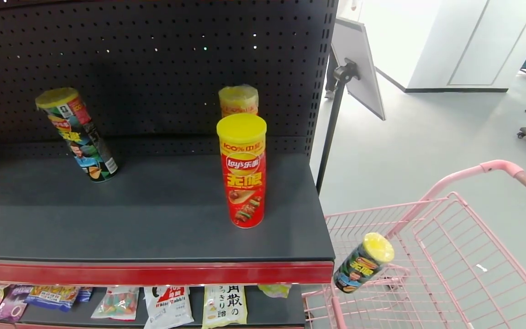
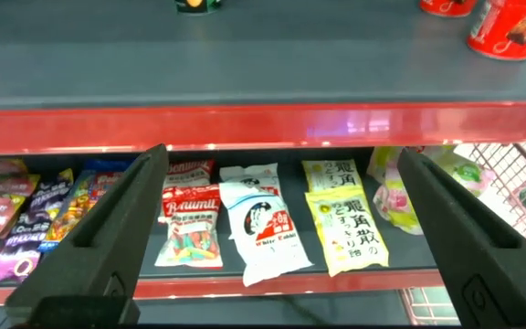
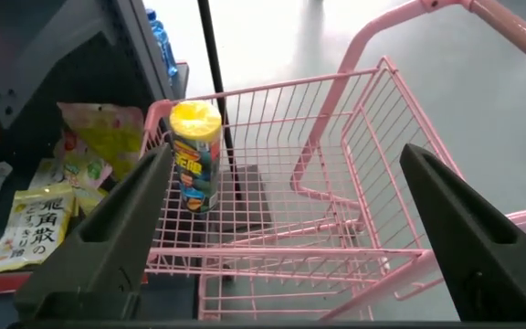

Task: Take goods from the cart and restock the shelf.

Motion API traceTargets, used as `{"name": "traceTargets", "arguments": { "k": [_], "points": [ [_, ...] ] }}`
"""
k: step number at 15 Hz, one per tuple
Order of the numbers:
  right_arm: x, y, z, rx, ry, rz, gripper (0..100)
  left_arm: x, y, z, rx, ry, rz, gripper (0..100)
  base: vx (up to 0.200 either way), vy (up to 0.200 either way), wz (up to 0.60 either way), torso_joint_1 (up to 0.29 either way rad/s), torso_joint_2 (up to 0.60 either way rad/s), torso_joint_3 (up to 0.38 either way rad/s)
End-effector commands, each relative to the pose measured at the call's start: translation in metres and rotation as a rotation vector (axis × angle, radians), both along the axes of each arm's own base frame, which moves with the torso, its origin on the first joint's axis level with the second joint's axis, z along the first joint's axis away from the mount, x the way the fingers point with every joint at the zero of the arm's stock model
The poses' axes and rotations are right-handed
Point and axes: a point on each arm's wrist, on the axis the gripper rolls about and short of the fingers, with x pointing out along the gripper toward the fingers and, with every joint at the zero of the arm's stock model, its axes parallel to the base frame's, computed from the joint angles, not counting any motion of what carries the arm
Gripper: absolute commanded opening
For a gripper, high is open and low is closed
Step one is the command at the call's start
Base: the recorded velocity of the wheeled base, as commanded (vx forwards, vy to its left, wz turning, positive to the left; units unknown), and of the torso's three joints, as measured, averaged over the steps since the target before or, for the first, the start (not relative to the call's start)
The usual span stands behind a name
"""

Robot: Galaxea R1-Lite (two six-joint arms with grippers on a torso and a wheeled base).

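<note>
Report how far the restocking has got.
Done: the red can, the rear can behind it and the dark can to its left stand on the shelf. In hand: nothing; the left gripper and right gripper are open and empty. Left: the remaining can waits in the pink cart.

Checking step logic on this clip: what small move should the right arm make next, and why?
Probably bring the right gripper toward the can in the pink cart. Its jaws stand open and empty, the can sits in the cart's corner, and the shelf has bare room.
</note>
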Motion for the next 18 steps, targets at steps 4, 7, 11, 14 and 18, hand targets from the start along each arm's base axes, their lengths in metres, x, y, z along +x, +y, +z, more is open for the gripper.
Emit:
{"name": "traceTargets", "arguments": {
  "k": [4, 7, 11, 14, 18],
  "points": [
    [0.0001, 0.0000, -0.0001, 0.000, 0.002, 0.000, 100, 0.0001, 0.0000, -0.0001, 0.000, 0.002, 0.000, 100, 0.000, 0.000, 0.00, -0.146, 0.34, 0.187],
    [0.0001, 0.0000, 0.0001, 0.000, 0.001, 0.000, 100, 0.0001, 0.0000, -0.0001, 0.000, 0.002, 0.000, 100, 0.000, 0.000, 0.00, -0.144, 0.36, 0.204],
    [0.0001, 0.0000, -0.0001, 0.000, 0.002, 0.000, 100, 0.0001, 0.0000, -0.0001, 0.000, 0.002, 0.000, 100, 0.000, 0.000, 0.00, -0.159, 0.38, 0.222],
    [0.0001, 0.0000, -0.0001, 0.000, 0.002, 0.000, 100, 0.0001, 0.0000, -0.0001, 0.001, 0.002, 0.000, 100, 0.000, 0.000, 0.20, -0.183, 0.45, 0.273],
    [0.0001, 0.0000, -0.0001, 0.000, 0.002, 0.000, 100, 0.0001, 0.0000, -0.0001, 0.001, 0.002, 0.000, 100, 0.000, 0.000, 0.15, -0.214, 0.55, 0.333]
  ]
}}
